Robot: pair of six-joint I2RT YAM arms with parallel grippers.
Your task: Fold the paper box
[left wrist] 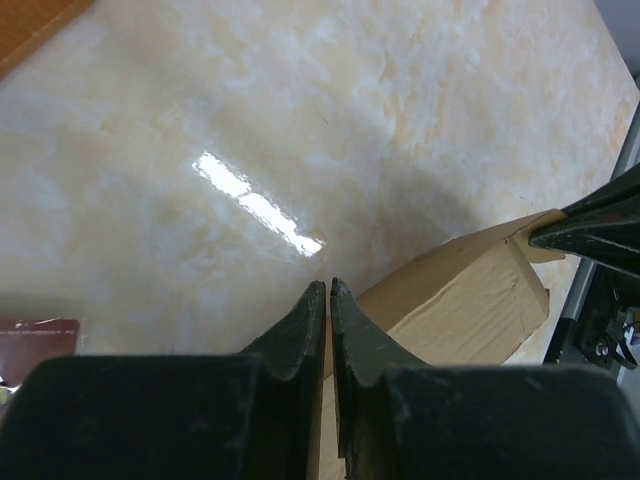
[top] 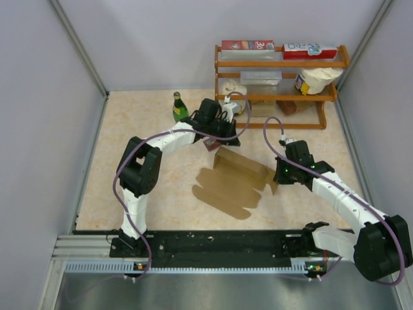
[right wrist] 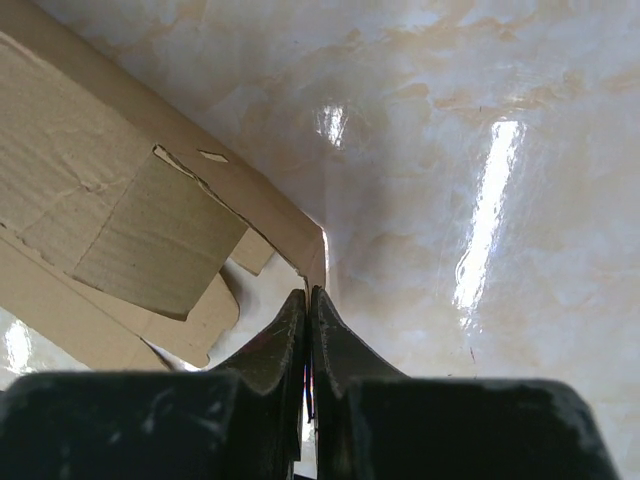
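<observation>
Fig. 1: I hold the paper box [top: 227, 188] by its raised panel; left gripper [left wrist: 326, 290] is shut and empty above it, and right gripper [right wrist: 308, 297] pinches narrowly on cardboard.

Top view overhead; wrist views close, sharing paper box [left wrist: 470, 295].

A wooden rack [top: 277, 64] stands at one o'clock on the marbled table [top: 135, 123], printed cartons [top: 248, 45] on top. A green bottle [top: 179, 108] stands at eleven o'clock.
</observation>
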